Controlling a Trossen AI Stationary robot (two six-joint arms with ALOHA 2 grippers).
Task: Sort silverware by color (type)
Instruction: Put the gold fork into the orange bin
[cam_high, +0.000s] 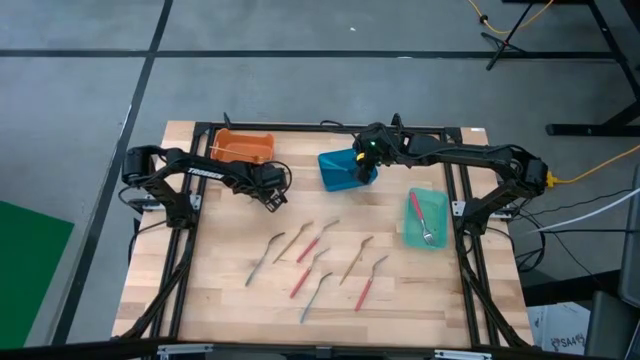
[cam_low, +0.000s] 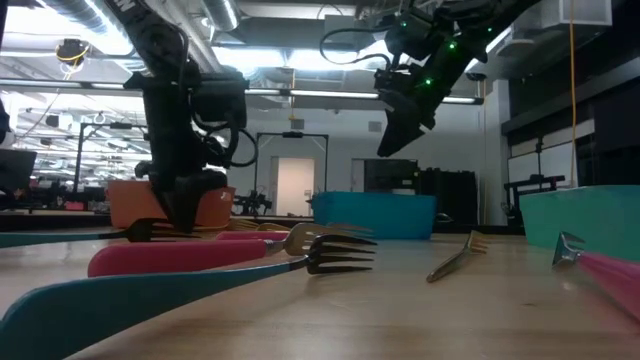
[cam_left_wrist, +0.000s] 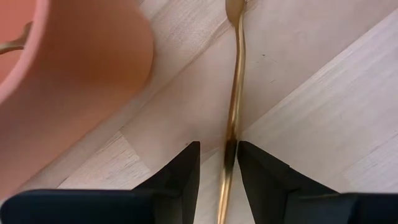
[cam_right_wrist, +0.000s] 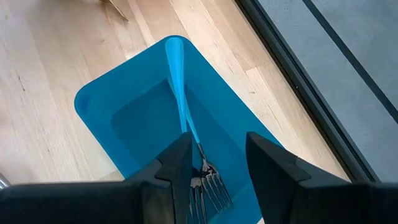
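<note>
A gold fork (cam_left_wrist: 234, 93) lies on the table (cam_high: 420, 300) just beside the orange bin (cam_high: 245, 146), its handle running between the fingers of the left gripper (cam_left_wrist: 217, 163). The jaws stand apart on either side of the handle, not visibly clamped on it. If they close off-centre, the thin handle could slip or pivot, and a lift could knock the fork against the bin wall. The right gripper (cam_right_wrist: 217, 158) hovers over the blue bin (cam_right_wrist: 143, 118), jaws apart and holding nothing; two blue-handled forks lie inside below it. Descending here could jab those forks or shove the bin. More forks (cam_high: 315, 262), red, gold and blue, lie scattered mid-table, and a red one (cam_high: 417, 215) sits in the green bin (cam_high: 428, 218).
</note>
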